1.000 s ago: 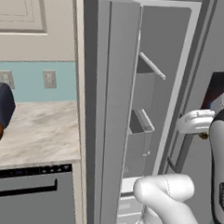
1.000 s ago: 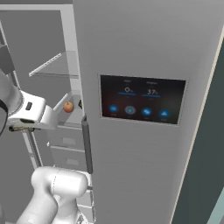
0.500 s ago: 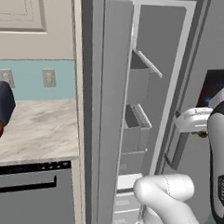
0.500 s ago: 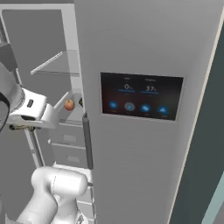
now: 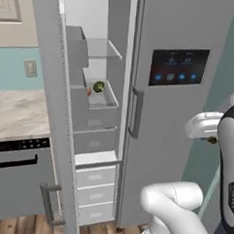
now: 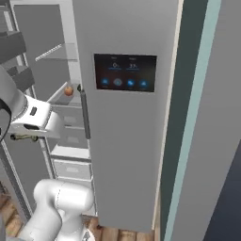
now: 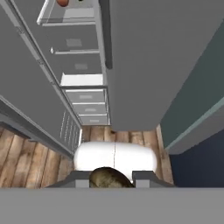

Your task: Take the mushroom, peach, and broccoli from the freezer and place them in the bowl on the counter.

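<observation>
We saw the mushroom (image 7: 110,179), brown-capped and rounded, caught between the two dark finger tips of the gripper (image 7: 110,178) at the near edge of the hand view; the claw was closed narrowly on it. Below it in that view lay wood flooring (image 7: 26,162). In the left base view the white hand (image 5: 204,126) hung at the right, in front of the wider grey door (image 5: 177,117) with its dark dispenser panel (image 5: 178,67), well apart from the freezer (image 5: 92,113) opening.

The freezer stood open, its door (image 5: 51,106) swung out to the left. On a clear shelf (image 5: 103,99) inside, the broccoli (image 5: 98,87) sat just beside the peach (image 5: 89,91), of which only an orange-red sliver showed past the door bins (image 5: 79,88). From the right base view the peach (image 6: 68,90) showed on that same shelf, near the wider door's handle (image 6: 84,113). White drawers (image 5: 94,190) filled the bottom of the compartment.

To the far left, the counter (image 5: 17,113) ran beside the freezer, over a dark-fronted appliance (image 5: 16,181). We could not see the bowl.
</observation>
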